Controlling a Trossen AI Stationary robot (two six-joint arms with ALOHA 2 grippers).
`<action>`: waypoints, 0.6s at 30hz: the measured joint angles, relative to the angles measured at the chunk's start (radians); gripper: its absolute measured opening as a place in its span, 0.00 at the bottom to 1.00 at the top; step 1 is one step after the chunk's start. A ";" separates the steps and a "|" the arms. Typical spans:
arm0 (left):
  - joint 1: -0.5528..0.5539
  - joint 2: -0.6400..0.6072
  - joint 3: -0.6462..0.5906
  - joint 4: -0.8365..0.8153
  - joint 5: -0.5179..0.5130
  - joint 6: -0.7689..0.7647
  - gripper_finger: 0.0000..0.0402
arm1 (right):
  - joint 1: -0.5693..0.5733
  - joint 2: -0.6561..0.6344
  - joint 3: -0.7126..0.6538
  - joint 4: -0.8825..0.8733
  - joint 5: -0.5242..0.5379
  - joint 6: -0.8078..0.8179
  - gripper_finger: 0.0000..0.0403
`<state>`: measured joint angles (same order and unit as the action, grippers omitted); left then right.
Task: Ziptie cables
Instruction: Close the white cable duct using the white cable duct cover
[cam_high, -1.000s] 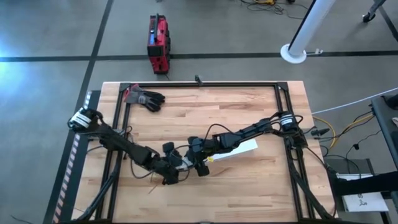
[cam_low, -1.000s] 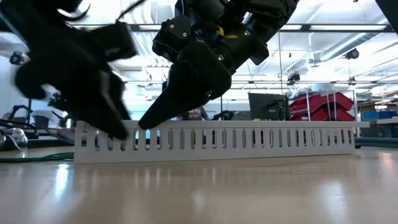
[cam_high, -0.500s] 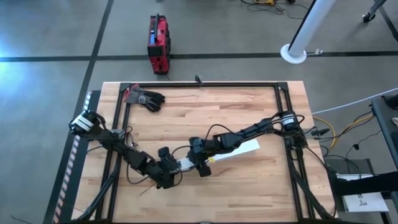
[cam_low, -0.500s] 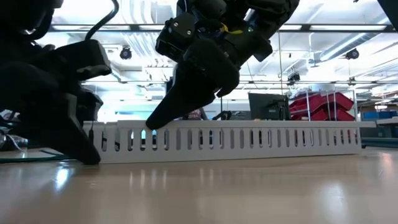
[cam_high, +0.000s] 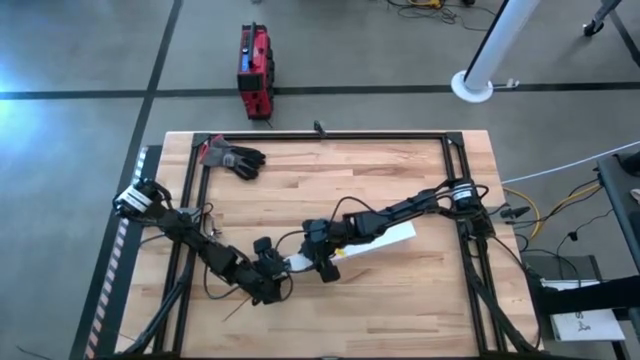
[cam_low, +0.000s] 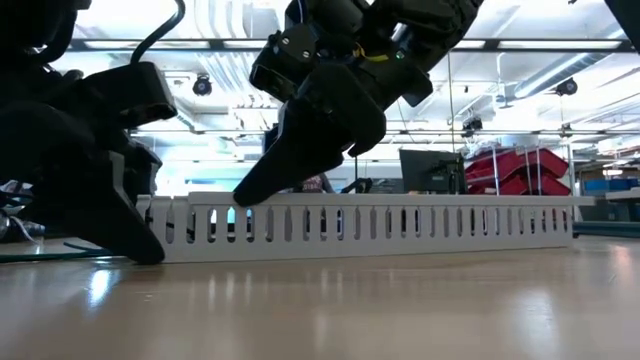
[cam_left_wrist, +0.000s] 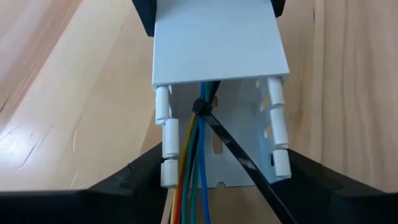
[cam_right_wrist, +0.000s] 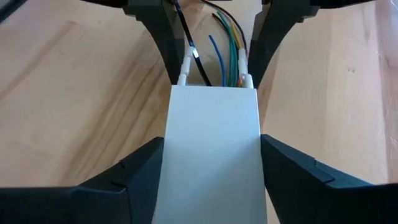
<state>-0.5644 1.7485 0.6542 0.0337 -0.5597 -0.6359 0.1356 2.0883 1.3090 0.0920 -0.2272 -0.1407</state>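
A long white slotted channel (cam_high: 372, 242) with a flat lid (cam_left_wrist: 214, 43) lies flat on the table, slanting from centre to right. Thin cables (cam_left_wrist: 193, 162), orange, green, blue and dark, come out of its left end. A black zip tie (cam_left_wrist: 200, 107) circles them, its tail trailing off. My left gripper (cam_high: 267, 284) is open, with a finger on either side of that end. My right gripper (cam_high: 320, 250) is shut on the channel a little farther along. My left gripper has a finger (cam_left_wrist: 140, 177) close beside each side wall of the channel's end; I cannot tell whether they touch. My right gripper pinches the lidded channel by its two long sides (cam_right_wrist: 171, 168), near the cable end. The fingers slant down from the table's right and lie along the channel. The channel's underside (cam_low: 400, 256) rests on the table.
A black and red glove (cam_high: 232, 157) lies at the far left corner. Black frame rails (cam_high: 330, 135) run round the tabletop. A red toolbox (cam_high: 254, 70) stands on the floor beyond the far edge. Bare wood lies near the front edge.
My left gripper has drawn back from the channel toward the table's left and near edges and come lower, its fingertip now down at the tabletop. The channel has slid a little along the table. My right gripper has kept its hold.
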 joint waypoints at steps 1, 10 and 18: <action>0.000 0.000 0.003 -0.002 -0.003 0.002 0.54 | 0.001 0.001 0.000 0.006 -0.018 0.001 0.55; -0.009 0.002 0.004 0.005 -0.022 0.010 0.54 | 0.021 -0.003 0.016 -0.094 0.151 0.032 0.56; -0.013 0.003 0.003 0.010 -0.033 -0.004 0.53 | 0.015 -0.005 0.015 -0.126 0.198 0.069 0.56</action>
<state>-0.5774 1.7512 0.6571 0.0441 -0.5926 -0.6395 0.1508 2.0830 1.3243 -0.0338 -0.0290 -0.0714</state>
